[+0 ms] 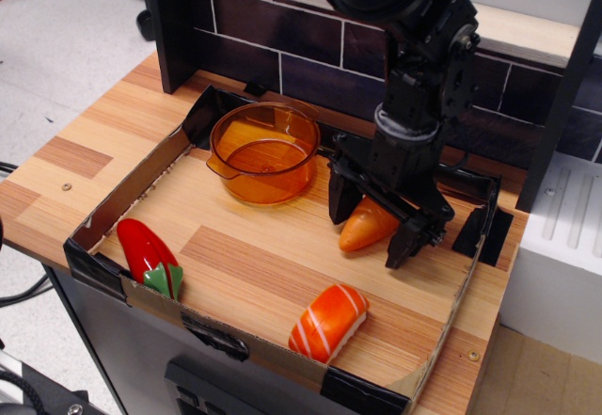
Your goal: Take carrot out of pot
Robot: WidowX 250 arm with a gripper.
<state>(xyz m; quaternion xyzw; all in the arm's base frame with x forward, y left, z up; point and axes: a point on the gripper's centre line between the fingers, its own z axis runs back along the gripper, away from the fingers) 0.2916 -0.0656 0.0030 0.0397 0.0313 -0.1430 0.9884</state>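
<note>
The small orange carrot (368,224) lies on the wooden board to the right of the pot, outside it. The round amber pot (264,178) stands at the back left of the board and looks empty. My black gripper (367,238) hangs straight over the carrot with its jaws spread wide, one finger on each side of the carrot. The fingers no longer seem to press on it.
A red pepper with a green stem (146,247) lies at the front left. An orange sushi piece with white stripes (327,322) lies at the front middle. A low cardboard wall (129,186) rims the board. A dark tiled backsplash (273,34) stands behind.
</note>
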